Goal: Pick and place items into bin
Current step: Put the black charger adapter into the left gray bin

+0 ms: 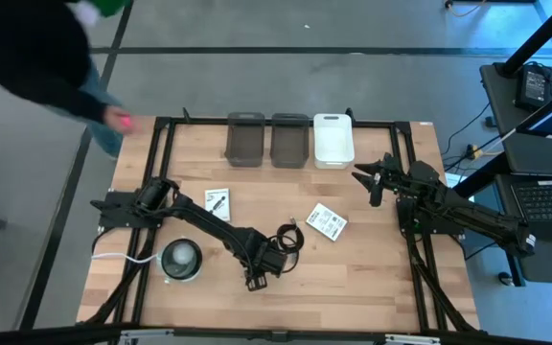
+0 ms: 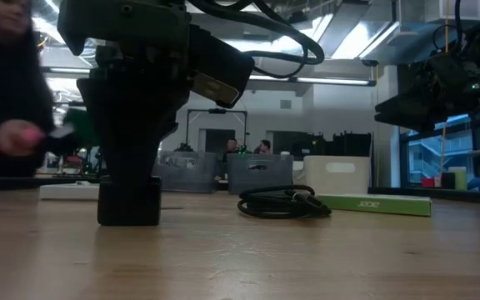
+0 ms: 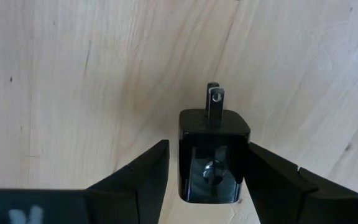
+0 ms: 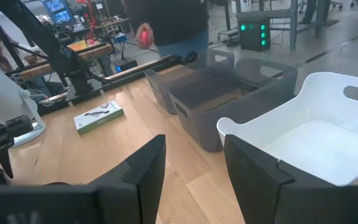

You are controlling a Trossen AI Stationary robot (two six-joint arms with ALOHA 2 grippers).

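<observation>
Left tool (image 3: 207,180) down on table, fingers straddling black block (image 3: 211,155) — not clamped; right tool (image 4: 191,168) apart

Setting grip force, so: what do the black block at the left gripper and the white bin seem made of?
Black block: apparently glossy hard plastic, since it shows reflections, with two metal-looking prongs. White bin: likely matte moulded plastic, judging by its smooth rounded walls. Left gripper straddles the block.
</observation>
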